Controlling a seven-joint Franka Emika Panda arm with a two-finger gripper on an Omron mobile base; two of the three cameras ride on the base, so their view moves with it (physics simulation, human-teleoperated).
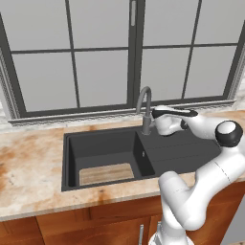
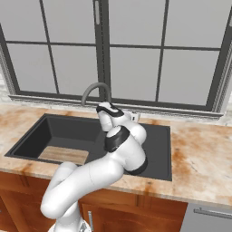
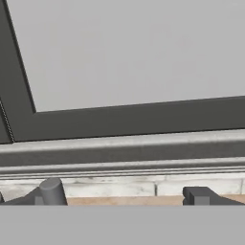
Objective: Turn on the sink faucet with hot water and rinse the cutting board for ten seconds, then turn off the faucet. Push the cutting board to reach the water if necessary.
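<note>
Cutting board [image 1: 106,173] lies flat at the basin's front left in the sink [image 1: 119,148]; no water runs. Right of it, the gripper [image 1: 149,115], fingers spread, sits beside the sink faucet [image 1: 145,107]. Nudge its side lever gently toward hot.

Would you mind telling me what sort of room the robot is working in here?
It looks like a rendered home kitchen. A dark sink with a gooseneck faucet is set into a marbled stone counter, wooden cabinets sit below, and a large window runs behind it. A cutting board lies in the basin.
</note>
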